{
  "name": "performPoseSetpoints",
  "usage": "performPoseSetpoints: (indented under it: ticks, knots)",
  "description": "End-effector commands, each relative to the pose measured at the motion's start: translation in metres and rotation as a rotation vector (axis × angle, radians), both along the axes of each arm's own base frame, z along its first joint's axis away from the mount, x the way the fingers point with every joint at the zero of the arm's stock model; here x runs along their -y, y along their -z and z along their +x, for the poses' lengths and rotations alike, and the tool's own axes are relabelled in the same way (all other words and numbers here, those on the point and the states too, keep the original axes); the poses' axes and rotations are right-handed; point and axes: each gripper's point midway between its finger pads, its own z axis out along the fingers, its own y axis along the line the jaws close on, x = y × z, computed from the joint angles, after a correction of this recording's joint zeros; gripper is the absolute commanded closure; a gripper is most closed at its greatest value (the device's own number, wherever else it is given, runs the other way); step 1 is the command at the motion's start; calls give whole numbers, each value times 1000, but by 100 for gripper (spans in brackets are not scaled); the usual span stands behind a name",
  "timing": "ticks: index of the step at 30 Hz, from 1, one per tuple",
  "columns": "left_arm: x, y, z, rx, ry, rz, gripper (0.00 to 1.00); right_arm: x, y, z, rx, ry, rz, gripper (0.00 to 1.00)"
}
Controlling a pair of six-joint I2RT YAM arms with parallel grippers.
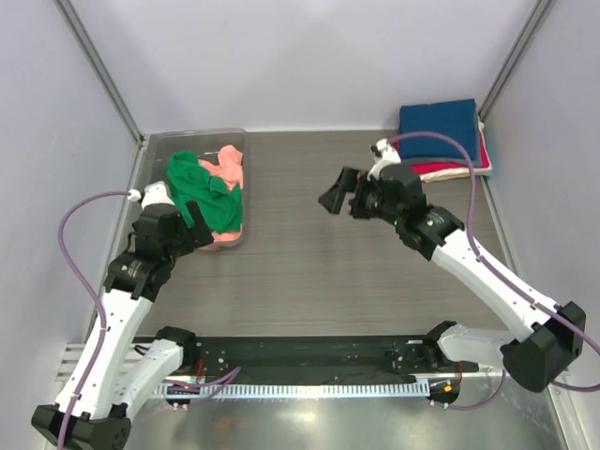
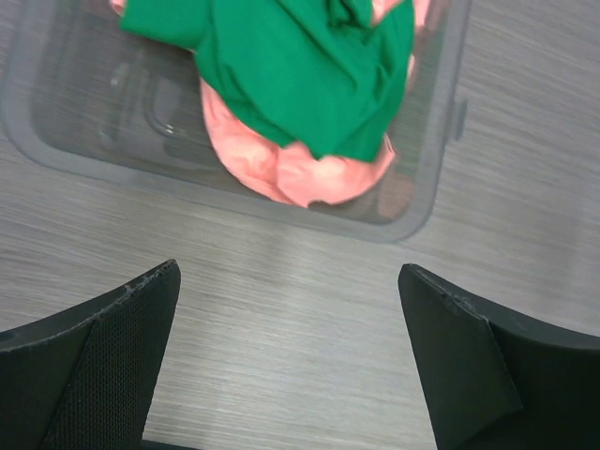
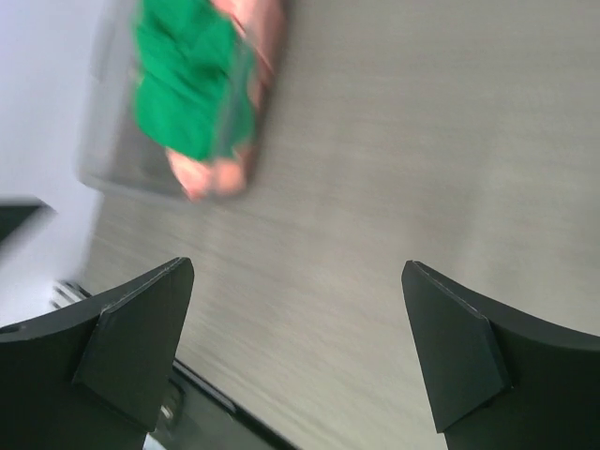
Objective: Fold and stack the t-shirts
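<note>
A crumpled bright green t-shirt [image 1: 202, 194] lies on a salmon-pink t-shirt [image 1: 228, 169] in the clear bin at the back left. Both show in the left wrist view, the green t-shirt [image 2: 300, 75] over the pink t-shirt [image 2: 300, 173], and blurred in the right wrist view, green [image 3: 187, 84] and pink [image 3: 211, 173]. Folded navy [image 1: 438, 120], red [image 1: 441, 171] and cream-white [image 1: 485, 150] t-shirts are stacked at the back right. My left gripper [image 1: 195, 234] [image 2: 289, 272] is open and empty just in front of the bin. My right gripper [image 1: 336, 194] [image 3: 298, 265] is open and empty above the table's middle, pointing left.
The clear plastic bin [image 1: 242, 202] [image 2: 417, 220] stands against the left wall. Grey walls close in the back and both sides. A black rail [image 1: 309, 352] with the arm bases runs along the near edge. Bare wood-grain table [image 1: 319, 272] lies between bin and stack.
</note>
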Motion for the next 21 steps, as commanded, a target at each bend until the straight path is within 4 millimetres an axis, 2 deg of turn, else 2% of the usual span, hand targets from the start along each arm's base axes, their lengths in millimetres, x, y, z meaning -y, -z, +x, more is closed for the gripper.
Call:
performPoseSetpoints:
  ticks: [1, 2, 4, 6, 7, 8, 10, 14, 17, 18, 21]
  knots:
    - [-18, -36, 16, 82, -87, 65, 0, 19, 33, -29, -59, -14, -65, 0]
    - [-19, -35, 22, 63, -94, 80, 0, 20, 46, -39, -84, -40, -68, 0]
    - [-21, -35, 34, 49, -107, 91, 0, 13, 45, -60, -91, -135, -24, 0]
    - [-25, -28, 52, -11, -132, 97, 0, 12, 58, -72, -123, -178, -21, 0]
    - [-35, -26, 59, -32, -166, 85, 0, 11, 60, -79, -131, -205, -18, 0]
    - [-34, -15, 73, -87, -159, 69, 0, 12, 67, -84, -141, -222, -29, 0]
    - [-46, -5, 87, -129, -195, 51, 0, 14, 66, -91, -136, -241, -21, 0]
    - [-60, 20, 115, -202, -239, 52, 0, 18, 72, -99, -142, -246, -20, 1]
    - [-53, 42, 144, -226, -197, 28, 0, 17, 82, -101, -164, -257, -34, 1]
    - [-52, 57, 154, -247, -195, 20, 0, 18, 87, -100, -171, -257, -47, 0]
    - [-44, 67, 176, -263, -185, -24, 6, 17, 99, -100, -204, -267, -67, 0]
